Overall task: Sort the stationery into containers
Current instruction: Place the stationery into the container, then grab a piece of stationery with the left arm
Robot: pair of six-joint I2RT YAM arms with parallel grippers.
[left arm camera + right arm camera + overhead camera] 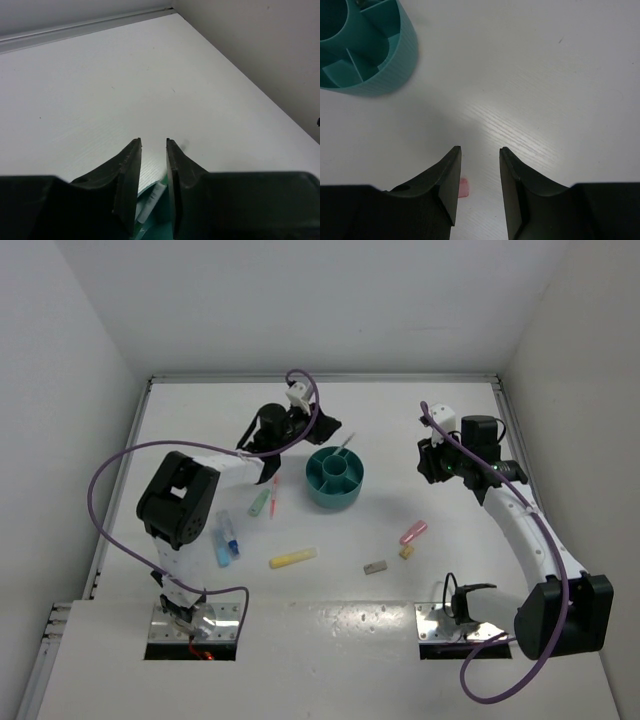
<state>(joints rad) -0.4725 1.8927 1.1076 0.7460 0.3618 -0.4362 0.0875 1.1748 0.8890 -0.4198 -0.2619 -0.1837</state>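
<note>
**Item: teal organiser** (335, 478). Stands on the white surface (330, 610), mid-field and a little to the far side. It has a centre cup and ring compartments. One thin pen (345, 446) leans out of its far side; which compartment holds it cannot be told.

**Item: left gripper** (153, 142). Sits over the organiser's left edge, with teal showing under the fingers in the wrist view. The jaws stand a narrow gap apart with nothing between the tips.

**Item: right gripper** (480, 150). Hangs to the right of the organiser. The jaws are parted and hold nothing, and a scrap of pink shows on the surface below them.

**Loose stock, on the surface:**
- Left of the organiser: pink pen (273, 496) and mint marker (260, 503), side by side.
- Nearer the left arm: blue markers (226, 542).
- Near-centre: yellow marker (293, 558).
- Right of centre: grey block (375, 567).
- Near together further right: tan block (407, 552) and pink marker (413, 532).

**Step in hand (judged):** a drop-off at the organiser by the left arm.

**Handling notes:**
- Spread the left jaws fully before moving, so nothing clings to a pad.
- Lift straight up and clear of the rim before swinging back toward the pink pen and mint marker. A sideways exit could nudge the light organiser or tip the leaning pen out.
- The right arm looks best placed for the pink marker. It should come down squarely across the marker's short width.
</note>
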